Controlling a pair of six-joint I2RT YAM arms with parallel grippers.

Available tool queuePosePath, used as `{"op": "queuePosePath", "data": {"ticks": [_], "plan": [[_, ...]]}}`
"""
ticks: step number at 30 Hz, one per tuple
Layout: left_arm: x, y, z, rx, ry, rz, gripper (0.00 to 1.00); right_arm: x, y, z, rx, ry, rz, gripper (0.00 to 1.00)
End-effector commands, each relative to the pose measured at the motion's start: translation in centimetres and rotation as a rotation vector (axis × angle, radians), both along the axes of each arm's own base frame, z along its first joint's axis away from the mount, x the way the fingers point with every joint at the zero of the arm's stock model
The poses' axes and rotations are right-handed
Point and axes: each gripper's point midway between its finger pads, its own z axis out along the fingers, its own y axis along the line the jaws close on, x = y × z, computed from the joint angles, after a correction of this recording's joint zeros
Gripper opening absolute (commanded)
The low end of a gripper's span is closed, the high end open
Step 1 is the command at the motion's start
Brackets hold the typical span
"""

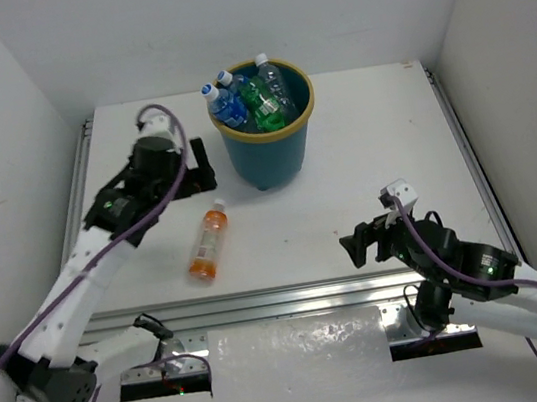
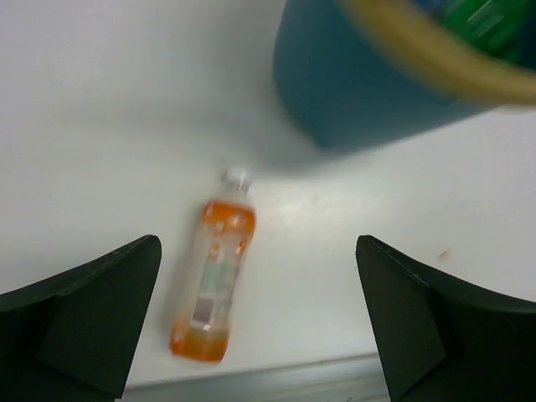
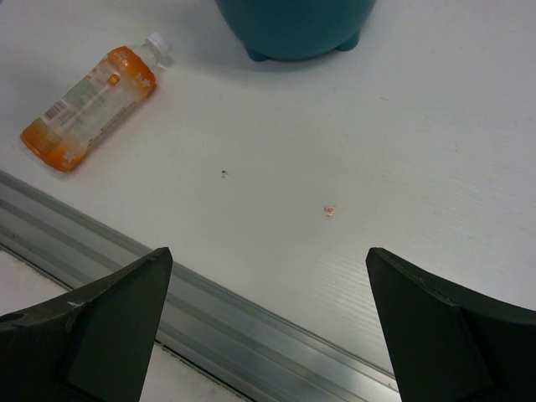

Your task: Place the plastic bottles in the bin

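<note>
Left gripper (image 1: 201, 166), jaws spread wide and holding nothing, hangs just beside the left wall of the bin (image 1: 267, 156). In the left wrist view its dark fingers (image 2: 92, 310) frame the worktop (image 1: 371, 145) below, with the one loose bottle lying between them. This pose suits a descent on that bottle rather than a drop into the bin.

Right gripper (image 1: 361, 245), likewise spread and empty, sits low near the worktop's near edge, right of the middle. It points toward the left and is well apart from every bottle, so it is judged to be standing by.

The orange bottle (image 1: 207, 240) lies on its side left of the middle, toward the near edge. Its white cap points at the far edge and the bin, and it touches nothing. The bin stands upright close to the far edge, about midway across. It holds several plastic bottles (image 1: 262, 106), blue, green and clear, packed upright or leaning with caps at or above the yellow rim; their exact number cannot be told.

Nothing lies between the orange bottle and either gripper. The bin wall stands near the left arm's path, and the crowded bottle tops leave little room for one more. An aluminium rail (image 3: 251, 335) borders the near edge, and a small pink crumb (image 3: 329, 209) lies on the worktop.
</note>
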Motion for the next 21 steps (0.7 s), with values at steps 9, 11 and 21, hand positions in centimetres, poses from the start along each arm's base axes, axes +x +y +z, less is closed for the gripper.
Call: {"op": "queuePosePath", "data": {"ticks": [9,11,21], "plan": [[2.8,-0.7,-23.2,0.187,0.489,0.145,1.00,-0.9,3.1,1.5,0.163,-0.006,0.117,0.99],[2.9,-1.3,-25.3,0.183,0.529,0.127,0.99,-1.2,3.4,0.8,0.154,0.014,0.133,0.99],[-1.2,-3.2,-24.3,0.121,0.502,0.059,0.10,-0.8,3.0,0.4,0.111,-0.005,0.124,0.99]]}}
